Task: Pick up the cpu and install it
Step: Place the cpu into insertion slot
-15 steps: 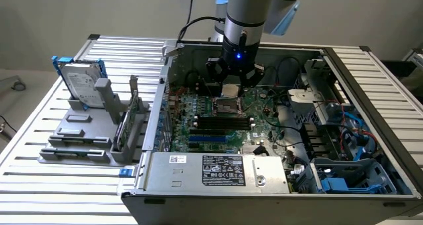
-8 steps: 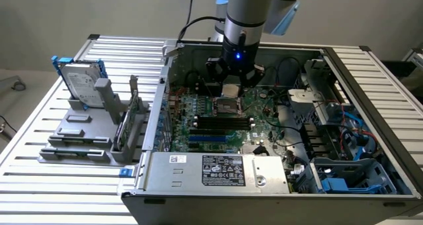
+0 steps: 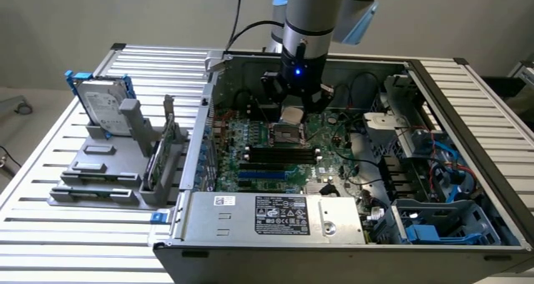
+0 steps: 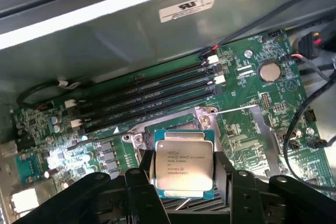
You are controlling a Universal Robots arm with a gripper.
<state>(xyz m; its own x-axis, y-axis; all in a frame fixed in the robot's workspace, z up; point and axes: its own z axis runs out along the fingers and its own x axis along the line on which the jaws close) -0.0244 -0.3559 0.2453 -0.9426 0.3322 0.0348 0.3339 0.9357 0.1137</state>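
The cpu (image 4: 184, 166), a flat square chip with a dull silver top and printed lettering, sits between my gripper's black fingers (image 4: 145, 179), one on each side edge. My gripper (image 4: 184, 174) is shut on it. In the exterior view the gripper (image 3: 294, 113) hangs inside the open computer case with the cpu (image 3: 292, 114) a little above the motherboard's metal-framed socket (image 3: 288, 134). In the wrist view the socket frame (image 4: 207, 114) shows just beyond the chip.
Black memory slots (image 4: 152, 95) run beside the socket. Cables (image 4: 315, 93) cross the board near the case wall. Outside the case, a grey fixture (image 3: 100, 171) on the slatted table holds a hard drive (image 3: 104, 106) with a blue bracket. A power supply (image 3: 279, 215) fills the case's front.
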